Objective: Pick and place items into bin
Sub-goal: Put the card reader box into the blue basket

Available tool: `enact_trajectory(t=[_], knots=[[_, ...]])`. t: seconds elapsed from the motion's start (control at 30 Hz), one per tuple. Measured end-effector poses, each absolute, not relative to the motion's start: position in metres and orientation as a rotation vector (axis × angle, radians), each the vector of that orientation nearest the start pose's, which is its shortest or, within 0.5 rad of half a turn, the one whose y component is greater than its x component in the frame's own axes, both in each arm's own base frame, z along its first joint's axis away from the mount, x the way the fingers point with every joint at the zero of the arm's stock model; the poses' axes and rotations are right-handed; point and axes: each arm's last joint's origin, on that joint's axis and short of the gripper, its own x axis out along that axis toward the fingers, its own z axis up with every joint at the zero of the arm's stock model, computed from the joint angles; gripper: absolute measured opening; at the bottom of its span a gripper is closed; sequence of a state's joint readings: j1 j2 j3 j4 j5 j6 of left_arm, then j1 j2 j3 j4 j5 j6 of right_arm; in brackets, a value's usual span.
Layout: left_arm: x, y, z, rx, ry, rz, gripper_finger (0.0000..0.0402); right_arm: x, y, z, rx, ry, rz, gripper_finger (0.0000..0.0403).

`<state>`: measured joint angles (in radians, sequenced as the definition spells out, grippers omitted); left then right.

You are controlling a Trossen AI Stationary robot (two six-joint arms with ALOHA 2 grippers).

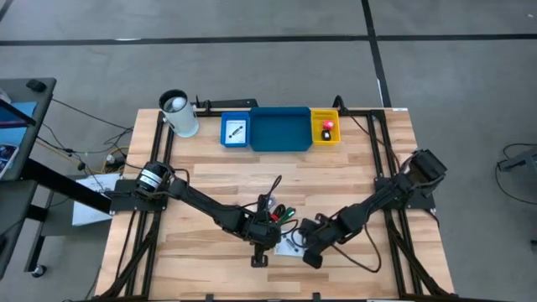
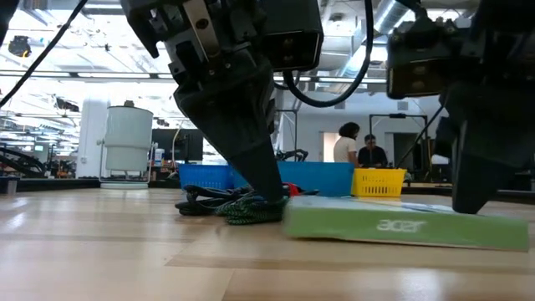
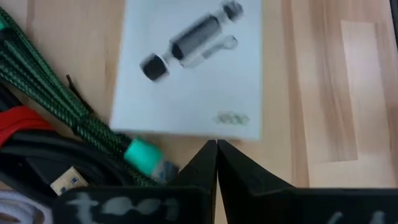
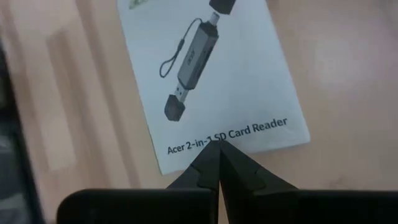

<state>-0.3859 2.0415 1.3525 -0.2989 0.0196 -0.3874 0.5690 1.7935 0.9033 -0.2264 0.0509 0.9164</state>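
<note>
wooden table [image 1: 210, 172]: white packet [image 4: 214, 81] lies flat at near centre, cables [image 3: 43, 124] bunched just left of it. left gripper [image 3: 216, 149] and right gripper [image 4: 217, 149] both pressed together at packet's edges, holding nothing. trays [image 1: 279, 130] along far edge.

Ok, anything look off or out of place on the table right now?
Nothing is damaged or spilled. The cables lie in a tangled heap mid-table, touching one edge of the white packet. Both the left gripper and right gripper are shut and empty, with their tips at that same packet, which is crowded.
</note>
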Motion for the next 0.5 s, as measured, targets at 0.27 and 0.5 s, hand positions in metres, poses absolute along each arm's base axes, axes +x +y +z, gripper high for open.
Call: enact_trajectory(t=[0.27,0.5], knots=[[0.3892,-0.1588,0.1487,-0.172,1.03,-0.178,0.0,0.2718,0.1764,0.1146,0.475,1.183,-0.06,0.0],[0.3892,-0.1588,0.1487,-0.172,1.029,-0.178,0.0,0.2708,0.1762,0.1148,0.465,1.194,-0.053,0.0]])
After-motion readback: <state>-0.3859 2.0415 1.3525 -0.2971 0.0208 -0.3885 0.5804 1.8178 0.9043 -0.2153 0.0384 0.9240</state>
